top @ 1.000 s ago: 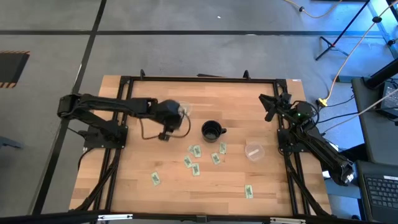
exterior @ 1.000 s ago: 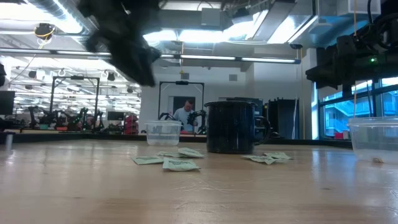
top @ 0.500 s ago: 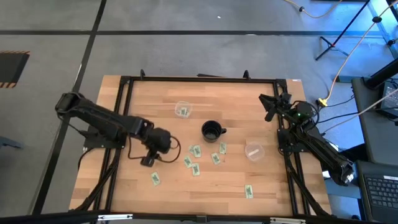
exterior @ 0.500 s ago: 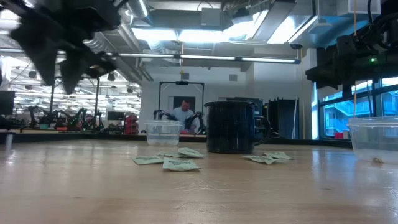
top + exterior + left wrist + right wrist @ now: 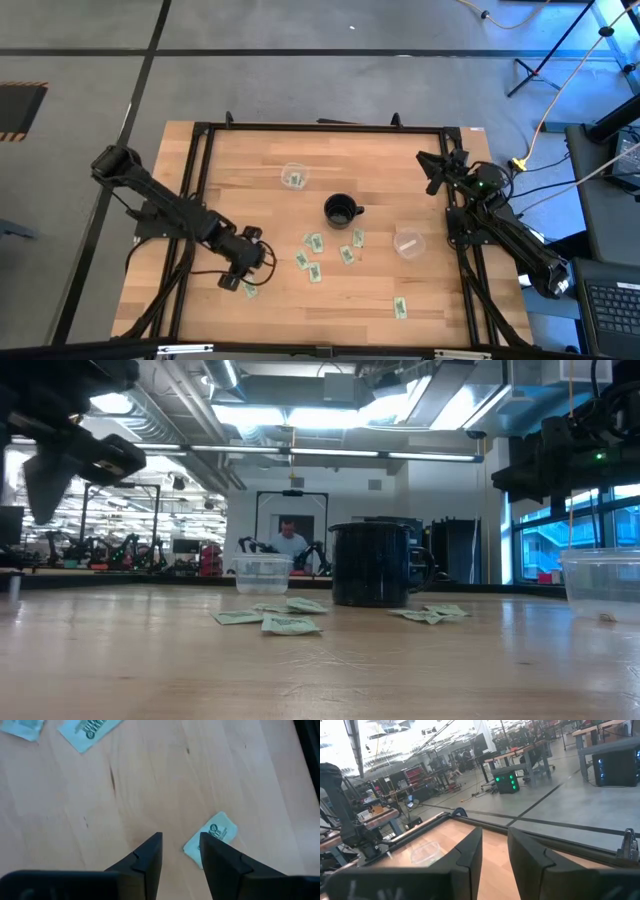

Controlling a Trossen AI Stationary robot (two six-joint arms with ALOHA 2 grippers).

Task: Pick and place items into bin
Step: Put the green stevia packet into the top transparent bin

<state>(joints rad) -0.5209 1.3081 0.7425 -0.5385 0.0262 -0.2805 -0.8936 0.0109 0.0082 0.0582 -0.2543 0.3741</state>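
A: Which step is it now?

B: I think the approach. The left tool (image 5: 180,851) hangs over the wooden tabletop (image 5: 240,190), fingers parted and empty, just beside one small pale green flat packet (image 5: 211,836) at the near left. Next it should centre on it, go down and close.

A: And the containers?

B: The clear plastic bin (image 5: 294,177) holds a packet, it seems. The black mug (image 5: 341,211) stands by the scattered packets (image 5: 315,257). The right tool (image 5: 495,851) waits, a little parted, holding nothing.

Bright overhead ceiling glare, soft shadows, sharp focus.
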